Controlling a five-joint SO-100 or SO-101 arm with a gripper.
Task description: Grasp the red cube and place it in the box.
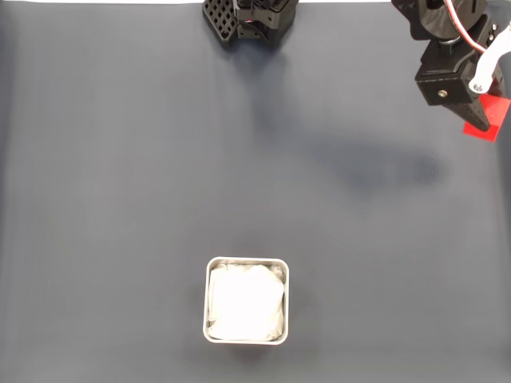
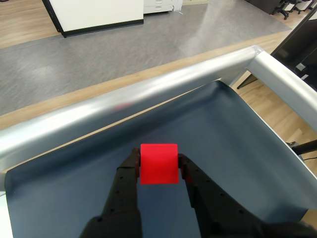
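The red cube [image 2: 158, 163] is held between my two black fingers, lifted off the dark mat. In the fixed view the red cube [image 1: 490, 117] pokes out at the top right edge with my gripper [image 1: 479, 112] shut on it. My gripper [image 2: 158, 168] in the wrist view clamps the cube on both sides. The box [image 1: 209, 302], a small grey metal tray with white lining, sits near the bottom centre of the fixed view, far from the cube.
A dark blue-grey mat [image 1: 160, 159] covers the table. Another arm's black gripper is at the top centre. A silver metal rail [image 2: 148, 94] runs along the table's edge in the wrist view, with floor beyond.
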